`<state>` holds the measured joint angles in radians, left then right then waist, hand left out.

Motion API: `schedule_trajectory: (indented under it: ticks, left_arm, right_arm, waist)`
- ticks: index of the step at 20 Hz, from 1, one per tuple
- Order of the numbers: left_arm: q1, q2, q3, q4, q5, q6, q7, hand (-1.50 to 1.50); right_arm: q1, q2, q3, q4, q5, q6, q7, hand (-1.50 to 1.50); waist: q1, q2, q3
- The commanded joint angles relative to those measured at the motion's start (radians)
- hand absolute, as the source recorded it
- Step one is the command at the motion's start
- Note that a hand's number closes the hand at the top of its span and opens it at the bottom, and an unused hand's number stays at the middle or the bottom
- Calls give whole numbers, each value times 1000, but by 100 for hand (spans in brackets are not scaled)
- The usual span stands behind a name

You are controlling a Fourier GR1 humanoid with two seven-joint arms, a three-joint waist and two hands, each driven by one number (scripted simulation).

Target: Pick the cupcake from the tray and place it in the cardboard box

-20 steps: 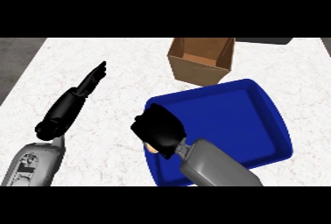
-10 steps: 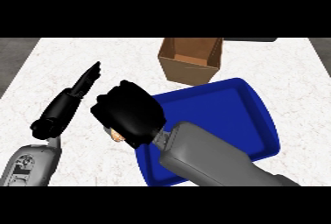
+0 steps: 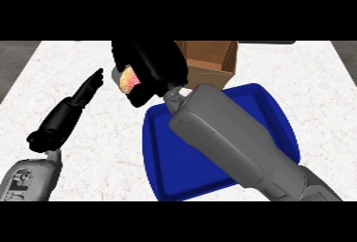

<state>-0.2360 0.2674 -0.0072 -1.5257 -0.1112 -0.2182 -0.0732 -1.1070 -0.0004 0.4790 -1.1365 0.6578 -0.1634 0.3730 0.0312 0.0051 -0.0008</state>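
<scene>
Your right hand curls its fingers round the cupcake, clear of the blue tray and just left of the cardboard box; your left hand rests with fingers straight, pressed together.

White speckled marble counter, dark grey floor beyond

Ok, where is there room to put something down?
Bare counter lies between the left hand and the blue tray, and right of the box. It is crowded by the box, where the right hand holds the cupcake.
</scene>
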Motion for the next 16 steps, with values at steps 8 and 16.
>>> schedule_trajectory:
  ticks: [8, 16]
  left_arm:
    - [-35, -41, -21, 8, -33, 24, 5, 0]
    - [-52, -18, -1, 35, -18, -9, -4, 0]
  right_arm:
    - [-190, -92, -170, 491, 16, 52, -216, 150]
    - [-261, -167, -197, 758, 0, 275, -338, 150]
  waist:
    - [6, 10, 0]
    - [23, 21, -1]
